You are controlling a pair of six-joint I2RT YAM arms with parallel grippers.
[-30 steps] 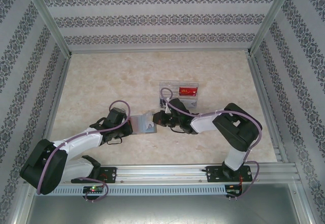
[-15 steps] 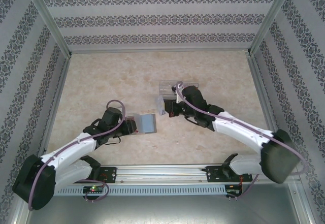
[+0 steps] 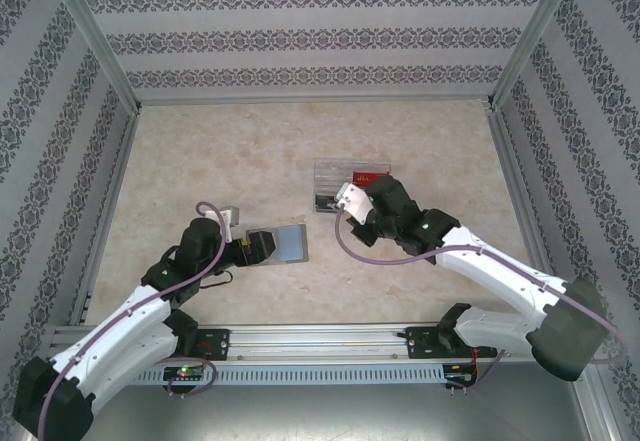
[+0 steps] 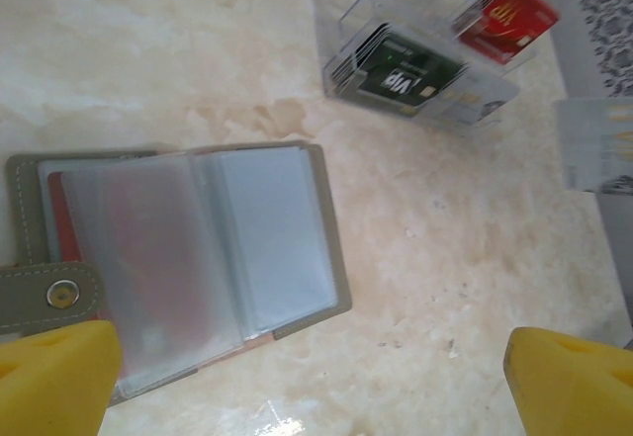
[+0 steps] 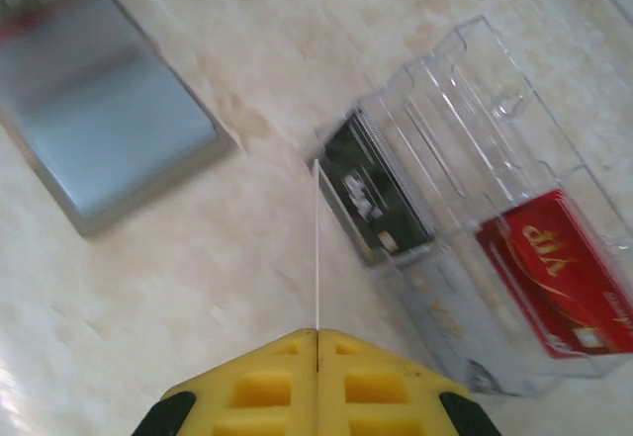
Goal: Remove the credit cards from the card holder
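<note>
The card holder (image 4: 198, 258) lies open and flat near the middle of the worktop (image 3: 200, 161), towards its near edge. A reddish card (image 4: 61, 220) shows behind its clear sleeves. The left hand (image 3: 262, 246) sits at the holder's left edge with its fingers spread wide. I cannot tell whether it touches. The right hand (image 5: 316, 342) is pinched tight on a white card (image 5: 316, 248), held edge-up above the worktop beside the clear tray (image 5: 465, 100). In the tray stand a black card (image 5: 371, 194) and a red card (image 5: 559, 268).
</note>
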